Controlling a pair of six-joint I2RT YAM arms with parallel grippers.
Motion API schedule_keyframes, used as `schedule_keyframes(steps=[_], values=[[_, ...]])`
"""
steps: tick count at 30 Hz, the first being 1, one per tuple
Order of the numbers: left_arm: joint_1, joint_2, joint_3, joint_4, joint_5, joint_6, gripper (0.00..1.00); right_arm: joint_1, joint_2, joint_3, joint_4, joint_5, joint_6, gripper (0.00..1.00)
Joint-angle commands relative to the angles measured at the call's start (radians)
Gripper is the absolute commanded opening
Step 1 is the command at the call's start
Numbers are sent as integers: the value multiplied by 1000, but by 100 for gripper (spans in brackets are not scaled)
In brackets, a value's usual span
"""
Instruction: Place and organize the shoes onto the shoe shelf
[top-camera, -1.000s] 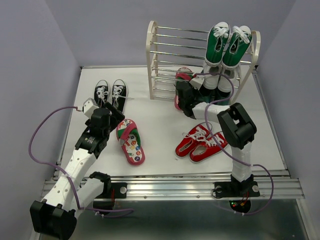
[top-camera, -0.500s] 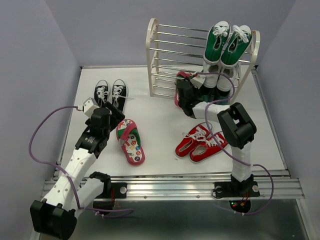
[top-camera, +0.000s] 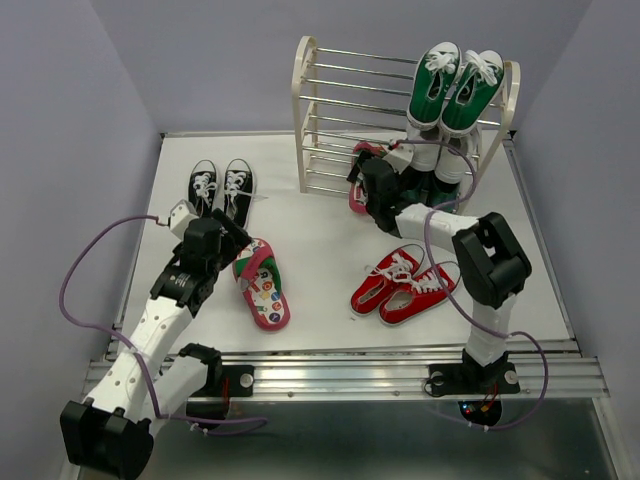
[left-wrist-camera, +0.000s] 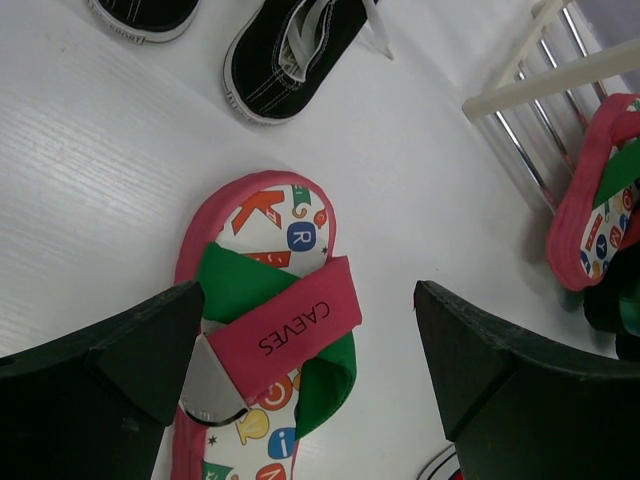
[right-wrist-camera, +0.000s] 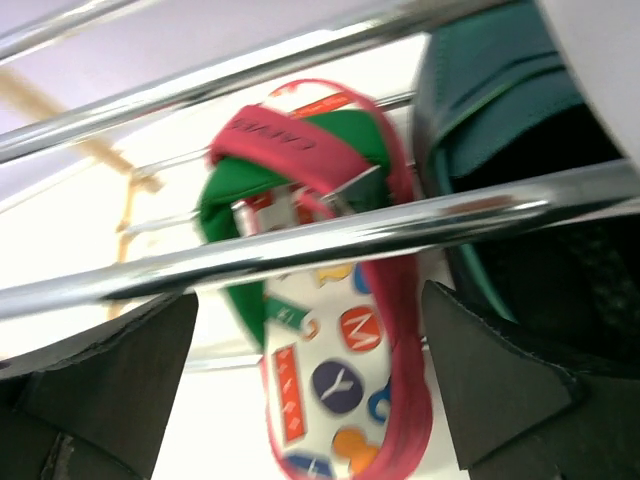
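At the near edge of the white table (top-camera: 320, 225) the 2 arms stand on a metal rail (top-camera: 340, 372). The left gripper (left-wrist-camera: 308, 300) hangs well above the table, pointing toward 1 flip-flop (left-wrist-camera: 285, 320). Its jaws are spread wide, not touching it, so it holds nothing. That flip-flop lies flat, strap up, in the left front part of the table, with bare white table round it. To its right, near the front edge, the 2 red sneakers (top-camera: 403, 285) lie side by side and touching, toes pointing front left. There is open room between them and the flip-flop. Farther back on the left the 2 black-white sneakers (top-camera: 221, 187) stand side by side near the table's left edge, well apart from the shoe shelf (top-camera: 303, 110). The shelf stands at the back of the table, right of the middle. The right gripper (right-wrist-camera: 310, 295) reaches to the foot of the shelf, at its front edge. Its jaws are wide apart too, and the other flip-flop (right-wrist-camera: 340, 385) shows between them, behind a silver rod (right-wrist-camera: 300, 245) — I cannot tell if the fingers touch it. This flip-flop sits low in the shelf, tilted, just beside a dark green boot (right-wrist-camera: 500, 120). At the top right of the shelf sit the 2 green-and-white sneakers (top-camera: 455, 85). The upper rods on the shelf's left half are bare.
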Motion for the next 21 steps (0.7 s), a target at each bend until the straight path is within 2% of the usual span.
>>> schedule_keyframes(steps=[1,6,10,14,21], values=[[1,-52,-22,-78,60,-37,99,-1,-146,-34,-2,-168,-41,100],[-2,-93,-85,-161,198,-91,99,111,-238,-155,-30,-226,-115,100],[-11,-138,-141,-187,272,-120,99,149,-304,-229,-60,-235,-96,100],[-43,-147,-154,-196,272,-143,99,149,-347,-286,-83,-253,-52,100],[-62,-36,-163,-200,223,-200,98,149,-390,-322,-116,-212,-26,100]])
